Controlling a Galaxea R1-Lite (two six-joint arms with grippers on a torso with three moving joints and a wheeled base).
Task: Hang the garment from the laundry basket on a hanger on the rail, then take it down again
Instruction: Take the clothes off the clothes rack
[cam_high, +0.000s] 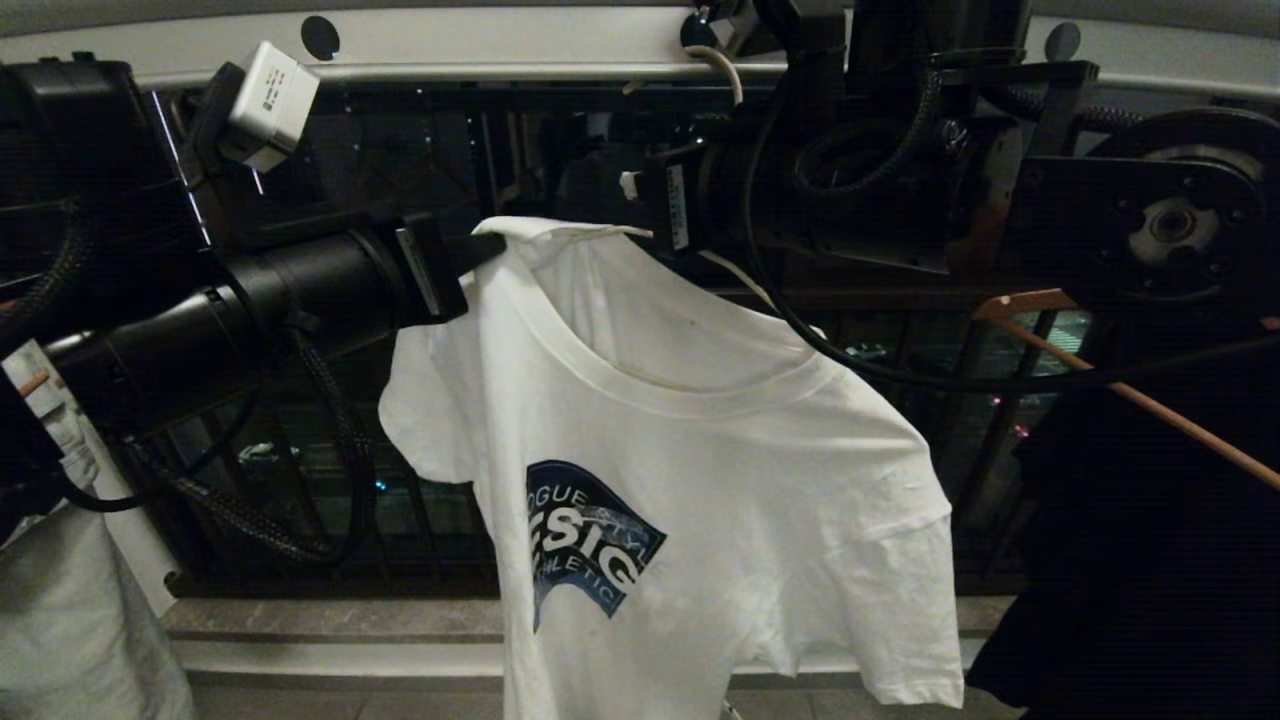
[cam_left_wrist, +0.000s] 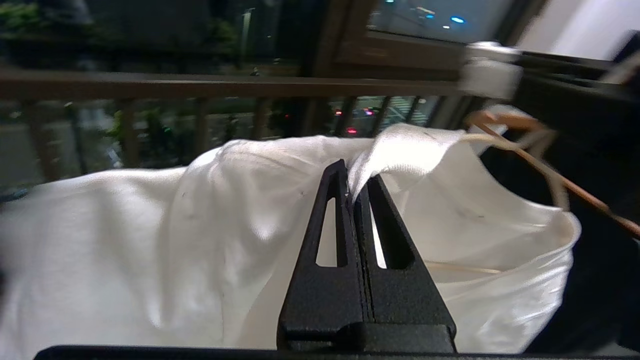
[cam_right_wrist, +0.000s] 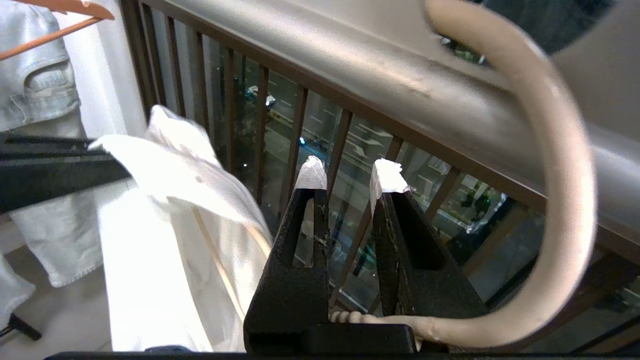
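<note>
Upper centre of head view: garment (cam_high: 700, 440) hangs on hanger (cam_high: 735, 275) below rail (cam_high: 520, 50), chest logo facing cam, long axis vertical, shoulder line sloping down to frame right. Left gripper (cam_high: 490, 247) clamped tight on shirt's shoulder/collar edge at frame left; cloth pinched betw. fingers (cam_left_wrist: 372, 200) in left wrist view. Right gripper (cam_right_wrist: 350, 175) holds hanger at twisted neck, low betw. the jaws, tips apart; hook curls up beside rail. Hook vs rail contact: can't tell. Left arm nearer to shirt. Judgement: next move depends on shoulder sliding along hanger arm, away from neck. Basket not in view.
</note>
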